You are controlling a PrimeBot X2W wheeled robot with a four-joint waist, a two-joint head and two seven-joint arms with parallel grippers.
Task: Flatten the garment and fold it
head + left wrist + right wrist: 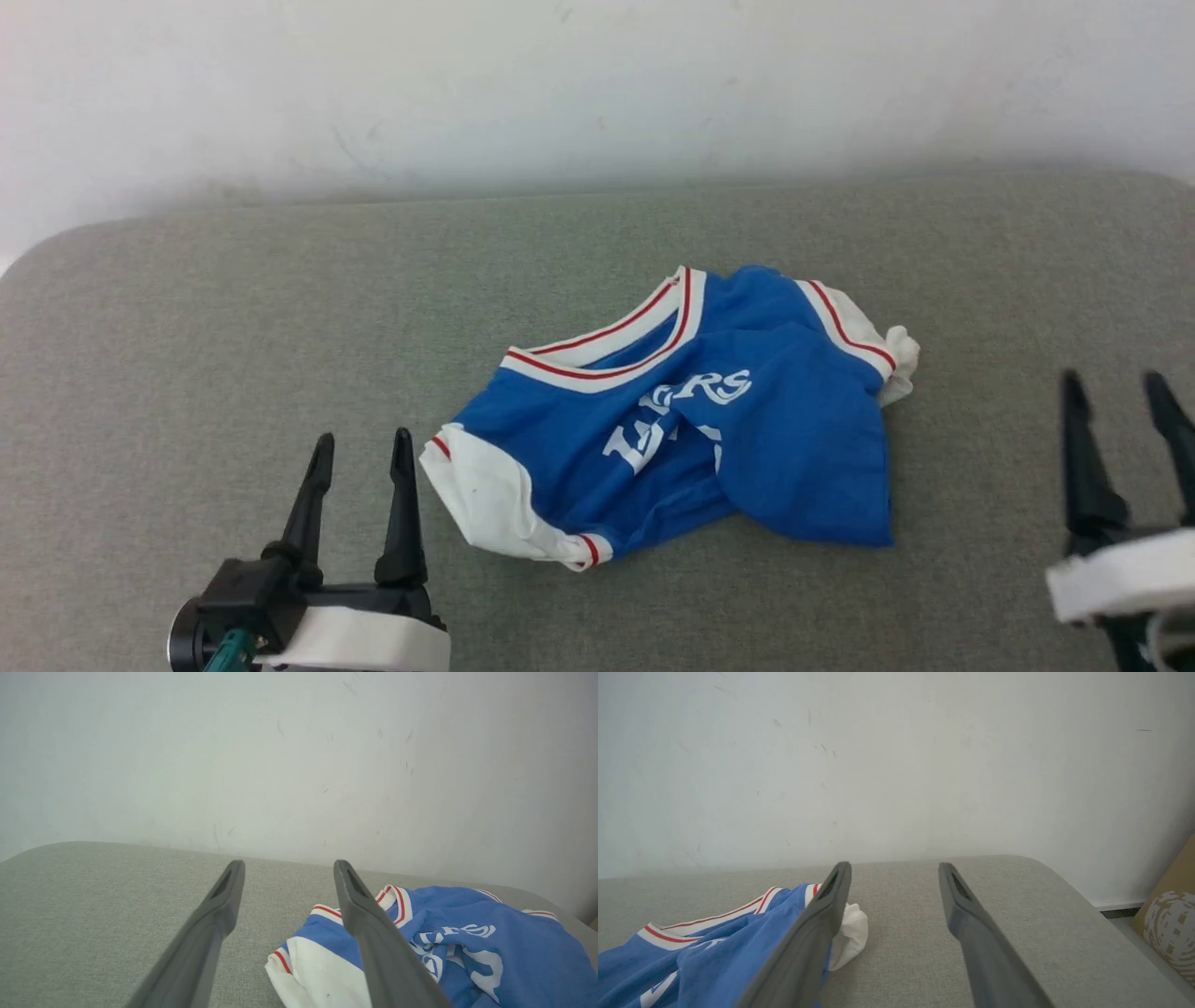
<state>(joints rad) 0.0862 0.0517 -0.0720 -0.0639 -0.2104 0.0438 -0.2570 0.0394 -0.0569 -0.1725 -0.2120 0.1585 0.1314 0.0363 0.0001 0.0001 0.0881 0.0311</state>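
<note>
Although the task is to flatten and fold it, the garment (709, 439), a bright blue jersey with white sleeves and red-and-white trim, lies crumpled near the middle of the grey fabric-covered tabletop (233, 327). Its lower half is bunched up over the chest, partly hiding the white lettering that ends in "RS". Nothing looks done yet: both the smoothing out and the folding are judged to remain.

In the head view, the left gripper (362, 439) sits at the lower left, just beside one white sleeve (485, 504), with its two dark fingers spread and nothing between them. The right gripper (1114, 381) sits at the lower right, apart from the shirt, likewise spread wide and empty.

The head view alone gives the whole crumpled outline and both grippers together. The right wrist view adds a brown cardboard box (1169, 914) beyond the tabletop's rounded corner. The left wrist view brings the sleeve's red stripe trim closer.
</note>
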